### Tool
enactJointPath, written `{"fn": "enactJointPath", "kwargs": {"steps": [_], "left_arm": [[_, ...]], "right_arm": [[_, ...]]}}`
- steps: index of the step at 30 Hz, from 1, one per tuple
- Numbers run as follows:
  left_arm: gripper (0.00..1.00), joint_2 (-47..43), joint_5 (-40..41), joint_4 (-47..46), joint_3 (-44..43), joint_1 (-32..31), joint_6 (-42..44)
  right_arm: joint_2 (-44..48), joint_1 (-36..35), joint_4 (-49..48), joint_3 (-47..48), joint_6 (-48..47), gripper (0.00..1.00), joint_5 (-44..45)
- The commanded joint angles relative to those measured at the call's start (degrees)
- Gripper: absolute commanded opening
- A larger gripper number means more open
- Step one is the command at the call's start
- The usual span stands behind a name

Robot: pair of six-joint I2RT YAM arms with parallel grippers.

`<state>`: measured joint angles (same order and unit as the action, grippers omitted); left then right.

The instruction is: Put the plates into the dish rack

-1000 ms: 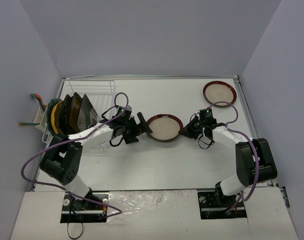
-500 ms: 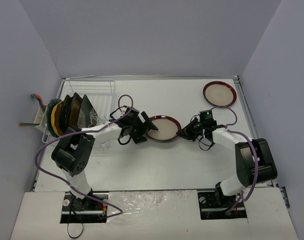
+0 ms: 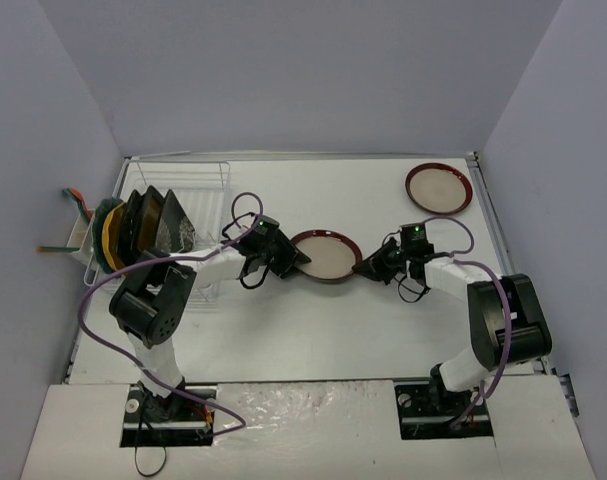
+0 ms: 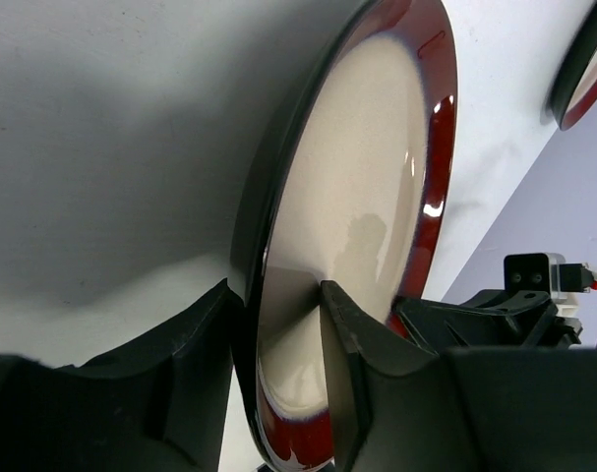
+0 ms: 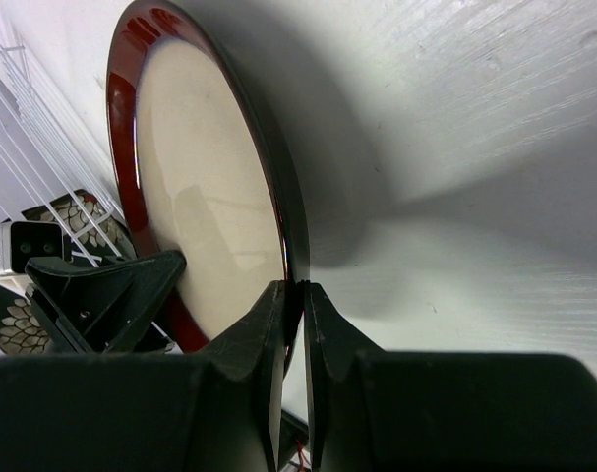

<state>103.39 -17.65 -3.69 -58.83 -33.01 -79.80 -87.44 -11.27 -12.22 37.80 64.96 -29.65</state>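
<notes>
A round cream plate with a red rim sits mid-table between both grippers. My right gripper is shut on its right rim, pinching the thin edge. My left gripper is on the left rim, one finger on the cream face and the other on the dark underside, shut on it. A second red-rimmed plate lies at the far right. The dish rack stands at the left with several plates upright in it.
A small caddy with utensils hangs on the rack's left side. The purple cable of each arm loops above its wrist. Grey walls close in the table on three sides.
My left gripper has moved right onto the plate's left rim and closed from wide open onto it. The right gripper has kept its grip, shifting slightly.
</notes>
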Motion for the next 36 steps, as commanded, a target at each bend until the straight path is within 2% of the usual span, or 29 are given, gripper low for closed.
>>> {"fn": "enactJointPath", "kwargs": {"steps": [1, 3, 7, 9, 13, 16, 21, 27, 32, 36], "left_arm": [[0.12, -3.6, 1.28, -3.45, -1.63, -0.65, -0.29], [0.0, -4.47, 1.58, -2.6, -2.12, -0.56, 0.66], [0.0, -6.52, 2.09, -1.97, -3.25, -0.65, 2.42], [0.0, -8.0, 2.52, -1.24, -4.09, -0.56, 3.06], [0.0, -10.5, 4.36, 1.42, -5.58, -0.62, 6.18], [0.0, -11.79, 4.99, 3.85, -7.77, -0.57, 9.37], [0.0, -14.4, 4.83, 10.29, -12.3, -0.56, 17.63], [0.0, -19.16, 5.83, 19.2, -19.21, -0.56, 33.09], [0.0, -24.41, 12.68, 33.84, -28.28, 0.74, 50.09], [0.0, -25.6, 19.9, 44.08, -36.87, 4.35, 62.58]], "right_arm": [[2.43, 0.79, -5.14, 1.57, -0.4, 0.0, -5.87], [3.06, 1.19, -4.01, 1.59, -1.78, 0.13, -5.37], [4.89, 2.41, -0.62, 1.46, -5.25, 0.37, -4.14], [6.12, 3.35, 0.77, 1.23, -6.4, 0.55, -3.5], [8.32, 4.44, 4.49, 2.23, -9.74, 0.82, -1.69], [10.5, 4.88, 7.96, 4.14, -13.16, 0.94, 0.53], [13.12, 6.07, 14.72, 8.72, -20.18, 0.98, 4.13], [15.28, 7.18, 18.29, 14.08, -25.08, 0.99, 5.36], [15.63, 7.43, 19.31, 16.37, -28.0, 1.0, 5.28], [15.52, 7.49, 19.28, 16.72, -29.47, 1.0, 4.4]]}}
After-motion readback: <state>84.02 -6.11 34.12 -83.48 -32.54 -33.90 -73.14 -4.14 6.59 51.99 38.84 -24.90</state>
